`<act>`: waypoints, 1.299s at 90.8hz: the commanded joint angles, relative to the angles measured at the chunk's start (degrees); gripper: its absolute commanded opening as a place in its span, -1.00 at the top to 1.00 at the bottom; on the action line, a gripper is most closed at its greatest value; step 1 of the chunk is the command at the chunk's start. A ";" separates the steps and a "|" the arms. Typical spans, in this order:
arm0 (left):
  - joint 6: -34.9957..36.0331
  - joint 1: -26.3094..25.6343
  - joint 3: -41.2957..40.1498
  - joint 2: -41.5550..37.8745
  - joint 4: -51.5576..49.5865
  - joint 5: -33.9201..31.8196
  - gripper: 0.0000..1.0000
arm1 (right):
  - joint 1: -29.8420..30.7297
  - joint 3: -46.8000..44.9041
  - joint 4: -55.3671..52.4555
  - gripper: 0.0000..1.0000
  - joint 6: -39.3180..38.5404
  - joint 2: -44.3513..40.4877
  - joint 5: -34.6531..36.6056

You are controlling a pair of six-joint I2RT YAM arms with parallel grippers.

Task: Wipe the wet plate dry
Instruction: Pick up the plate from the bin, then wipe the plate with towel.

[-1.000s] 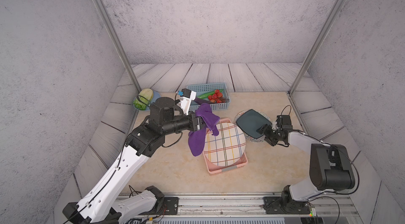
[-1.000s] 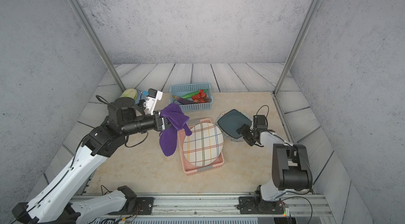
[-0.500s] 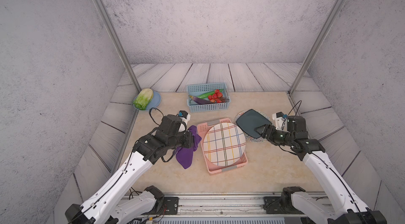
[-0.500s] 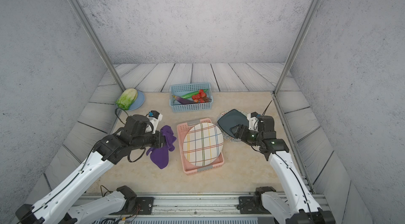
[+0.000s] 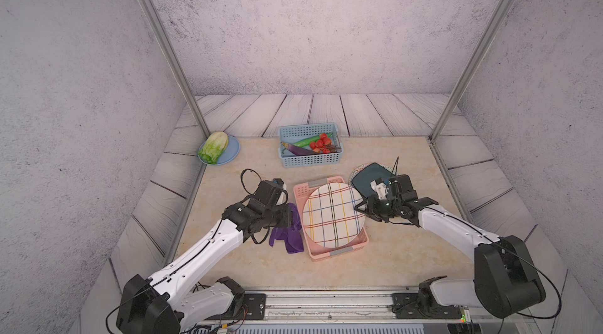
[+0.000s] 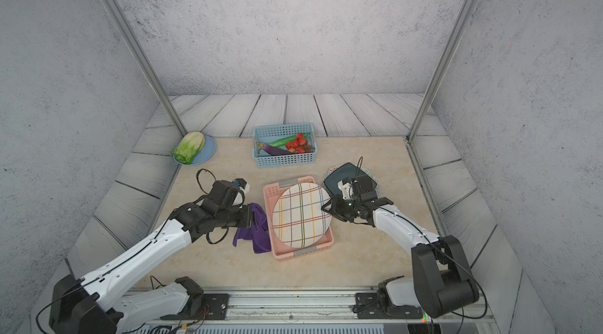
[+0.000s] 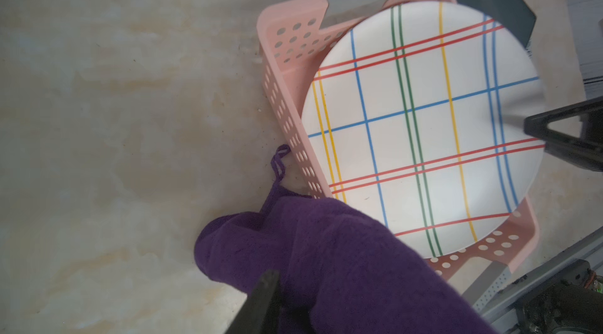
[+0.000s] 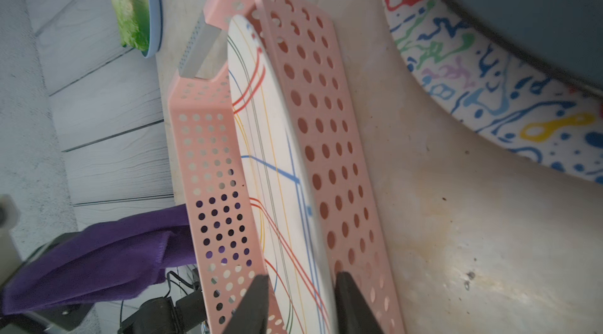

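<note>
Right wrist view: plate [image 8: 277,159] rim lies between jaws of right pincer [image 8: 301,278].

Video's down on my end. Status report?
Left pincer shut on purple cloth, beside pink basket. Right pincer straddling rim of plaid plate, grip unconfirmed. Plate leaning in basket, cloth not on it yet. Dark grey dish just behind right pincer.

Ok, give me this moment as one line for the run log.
left jaws: shut on purple cloth, beside pink basket | right jaws: straddling plate rim, grip unclear | plate: tilted in pink basket
</note>
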 commanded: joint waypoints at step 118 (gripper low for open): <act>4.53 -13.65 22.43 3.13 2.05 2.01 1.00 | 13.20 8.67 18.96 1.00 25.92 -17.97 4.24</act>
